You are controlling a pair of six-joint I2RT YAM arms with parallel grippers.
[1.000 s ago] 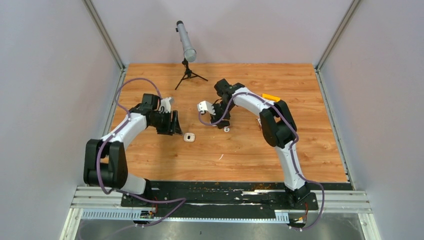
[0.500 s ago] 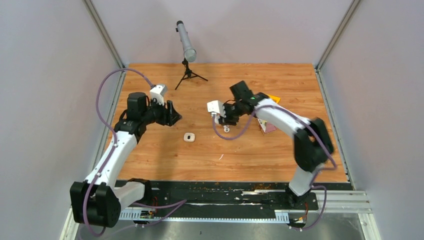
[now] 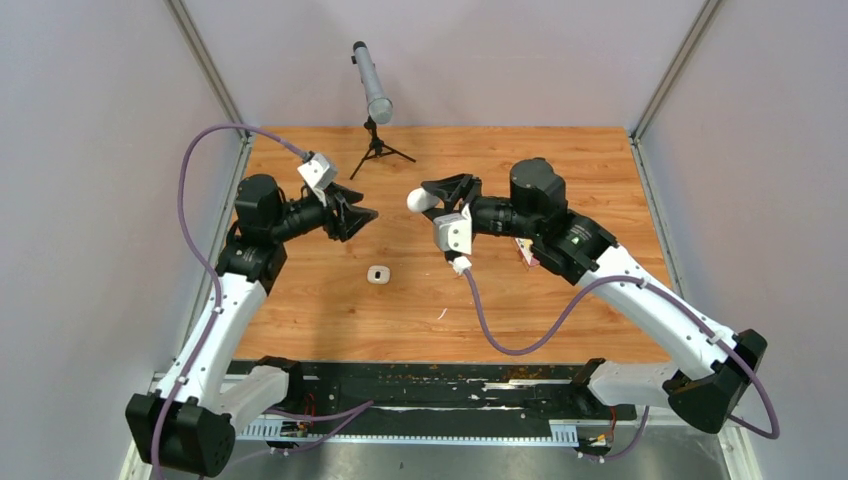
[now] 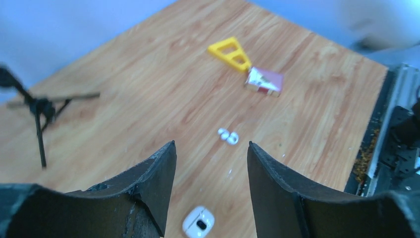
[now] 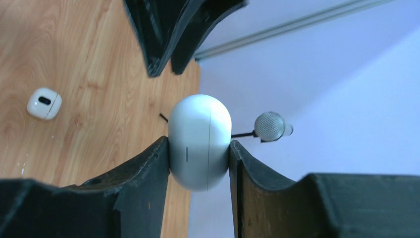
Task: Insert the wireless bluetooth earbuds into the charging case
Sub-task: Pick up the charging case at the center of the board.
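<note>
My right gripper [image 5: 199, 141] is shut on a smooth white oval charging case [image 5: 200, 141] and holds it closed, well above the table; the case also shows in the top view [image 3: 417, 201]. A second small white case [image 3: 378, 274] lies on the wooden table, also visible in the left wrist view [image 4: 198, 222] and the right wrist view [image 5: 44, 103]. The tiny white earbuds [image 4: 228, 136] lie together on the wood beyond it. My left gripper [image 3: 362, 214] is open and empty, raised above the table and facing the right gripper; its jaws [image 4: 211, 144] frame the earbuds.
A microphone on a small tripod [image 3: 375, 95] stands at the back of the table. A yellow triangle [image 4: 230, 51] and a small red and white box [image 4: 265, 81] lie at the right. Grey walls enclose three sides. A white scrap [image 3: 441, 314] lies near the front.
Both arms have risen from the table and stretched out. My right gripper has lifted and turned left with the white case. My left gripper has moved up and back from the table case.
</note>
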